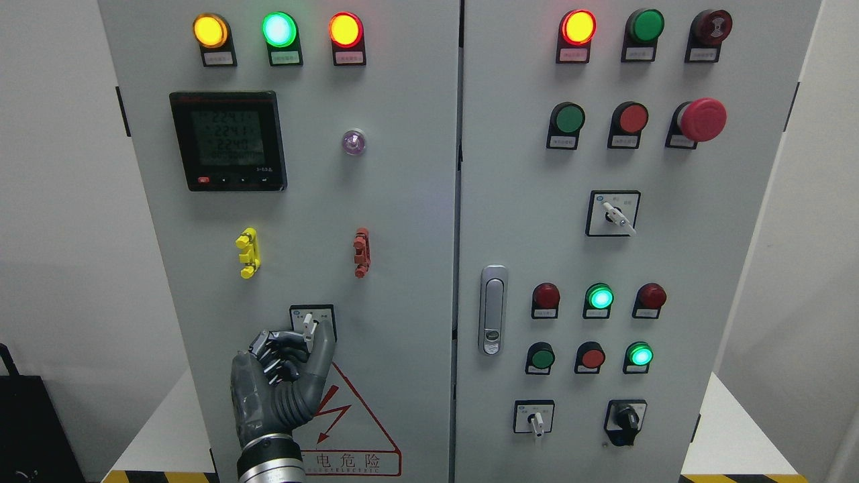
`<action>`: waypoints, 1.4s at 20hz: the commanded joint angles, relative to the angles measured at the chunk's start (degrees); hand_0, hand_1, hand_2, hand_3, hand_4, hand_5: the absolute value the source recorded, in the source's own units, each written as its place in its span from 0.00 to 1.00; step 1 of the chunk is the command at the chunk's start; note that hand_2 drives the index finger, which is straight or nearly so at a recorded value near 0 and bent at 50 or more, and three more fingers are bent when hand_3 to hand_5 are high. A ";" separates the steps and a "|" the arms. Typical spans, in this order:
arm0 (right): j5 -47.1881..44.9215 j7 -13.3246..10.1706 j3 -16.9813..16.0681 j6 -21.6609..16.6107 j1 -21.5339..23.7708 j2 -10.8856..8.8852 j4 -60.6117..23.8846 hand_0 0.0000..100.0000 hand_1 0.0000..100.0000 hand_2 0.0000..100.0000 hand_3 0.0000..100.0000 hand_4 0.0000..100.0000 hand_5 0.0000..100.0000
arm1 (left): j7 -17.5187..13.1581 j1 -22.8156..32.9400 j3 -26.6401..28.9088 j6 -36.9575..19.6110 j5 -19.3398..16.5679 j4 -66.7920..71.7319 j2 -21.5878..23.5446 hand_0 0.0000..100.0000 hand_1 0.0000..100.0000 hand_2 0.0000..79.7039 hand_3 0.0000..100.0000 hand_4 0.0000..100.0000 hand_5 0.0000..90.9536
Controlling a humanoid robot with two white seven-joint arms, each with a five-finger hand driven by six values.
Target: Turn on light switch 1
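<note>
left hand (282, 382) low on the left door; fingers (272, 352) curled, thumb and fingers pinching the switch (309, 325) lever | switch under two clips, one yellow (247, 253), one red (362, 252) | three lit lamps above: amber, green (279, 29), red | one meter (228, 141)

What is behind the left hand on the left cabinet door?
Behind the left hand are the selector switch, its white lever showing above the fingers, and the red warning triangle. The switch plate's lower part and the triangle's left corner are covered.
</note>
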 commanded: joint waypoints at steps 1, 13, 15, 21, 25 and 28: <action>-0.01 0.05 0.00 -0.04 0.00 0.00 0.00 0.05 0.00 0.00 0.00 0.00 0.00 | -0.02 -0.02 0.14 0.22 -0.03 0.04 -0.01 0.13 0.57 0.75 0.83 0.85 0.83; -0.01 0.05 0.00 -0.04 0.00 0.00 0.00 0.05 0.00 0.00 0.00 0.00 0.00 | -0.02 -0.02 0.14 0.57 -0.03 -0.04 -0.01 0.14 0.56 0.77 0.83 0.85 0.83; -0.01 0.05 0.00 -0.04 0.00 0.00 0.00 0.05 0.00 0.00 0.00 0.00 0.00 | -0.02 -0.02 0.05 0.57 -0.03 0.04 -0.01 0.14 0.56 0.77 0.83 0.85 0.83; -0.01 0.05 0.00 -0.04 0.00 0.00 0.00 0.05 0.00 0.00 0.00 0.00 0.00 | -0.02 -0.10 0.14 0.57 -0.03 0.04 -0.01 0.14 0.56 0.77 0.83 0.85 0.83; -0.01 -0.04 0.00 -0.04 0.00 0.00 0.00 0.05 0.00 0.00 0.00 0.00 0.00 | -0.02 -0.11 0.05 0.57 -0.03 -0.04 -0.01 0.14 0.56 0.77 0.84 0.85 0.83; -0.01 -0.03 0.00 -0.04 0.00 0.00 0.00 0.05 0.00 0.00 0.00 0.00 0.00 | -0.02 -0.46 0.05 0.57 -0.03 0.04 -0.01 0.14 0.56 0.77 0.84 0.85 0.83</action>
